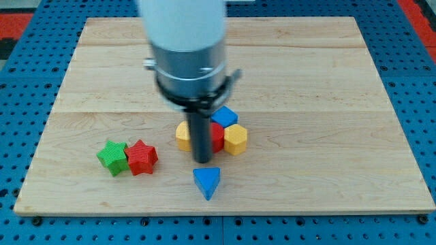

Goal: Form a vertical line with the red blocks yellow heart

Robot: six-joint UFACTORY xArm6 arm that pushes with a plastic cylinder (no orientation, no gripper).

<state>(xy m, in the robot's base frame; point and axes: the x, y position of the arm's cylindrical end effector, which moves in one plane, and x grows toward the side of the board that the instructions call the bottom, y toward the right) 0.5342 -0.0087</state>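
While the arm hangs over the middle of the wooden board, its dark rod comes straight down and my tip sits just at the view's bottom edge of a small cluster of blocks. There are no jaws here to speak of — only the rod. The cluster holds a yellow block on the view's left, which may be the heart though the rod hides part of it, a red block right behind the rod, a yellow hexagonal block on the view's right, and a blue block touching them at the view's top. Just below the tip lies a blue triangular block, apart from the rest. Well off to the view's left, a red star and a green star sit side by side — touching.
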